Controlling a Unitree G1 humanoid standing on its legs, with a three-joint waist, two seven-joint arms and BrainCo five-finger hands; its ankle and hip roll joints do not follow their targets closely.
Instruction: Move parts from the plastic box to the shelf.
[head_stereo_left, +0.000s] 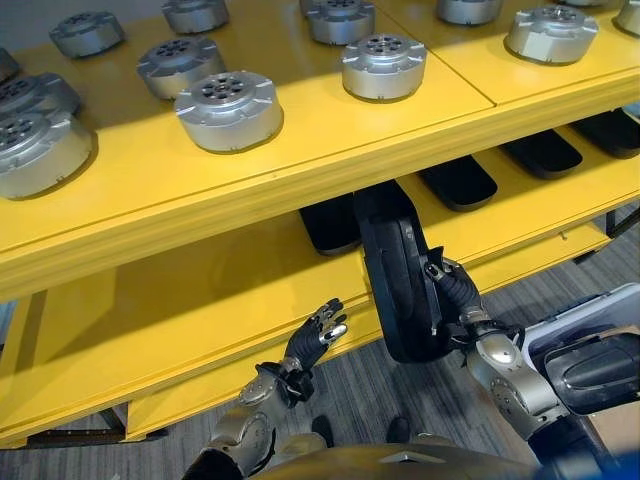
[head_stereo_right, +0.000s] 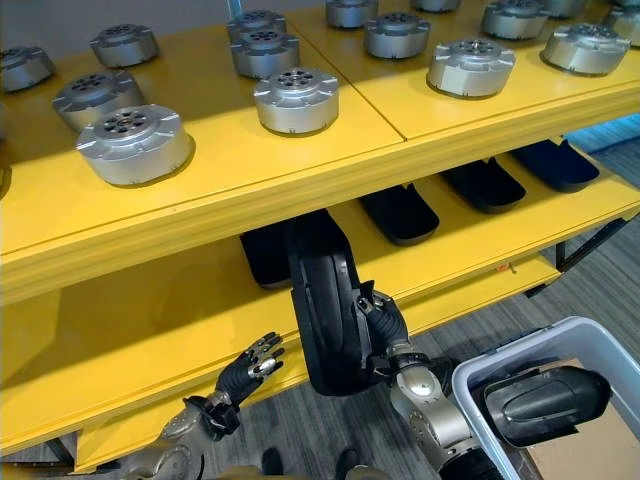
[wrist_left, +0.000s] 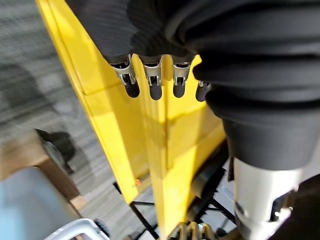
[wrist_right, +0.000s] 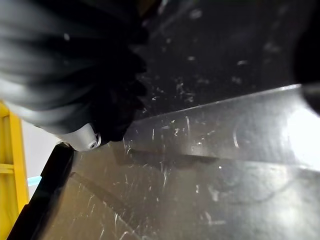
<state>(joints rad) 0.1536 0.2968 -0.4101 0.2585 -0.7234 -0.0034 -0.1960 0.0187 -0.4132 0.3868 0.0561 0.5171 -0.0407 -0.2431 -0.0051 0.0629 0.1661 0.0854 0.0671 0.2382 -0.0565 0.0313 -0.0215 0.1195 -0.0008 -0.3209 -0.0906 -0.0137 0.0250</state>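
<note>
A long black part (head_stereo_left: 395, 290) sticks out over the front edge of the yellow lower shelf (head_stereo_left: 200, 310), its far end under the upper shelf. My right hand (head_stereo_left: 455, 295) grips its right edge with curled fingers; its scratched black surface (wrist_right: 210, 150) shows close up in the right wrist view. My left hand (head_stereo_left: 315, 335) hovers open to the left of the part, fingers straight (wrist_left: 152, 82) toward the shelf's front edge, touching nothing. The grey plastic box (head_stereo_right: 520, 355) at lower right holds another black part (head_stereo_right: 545, 400).
More black parts (head_stereo_left: 457, 182) lie in a row on the lower shelf to the right. Several round silver parts (head_stereo_left: 229, 108) sit on the upper shelf. The lower shelf's left half is bare yellow. Grey floor lies below.
</note>
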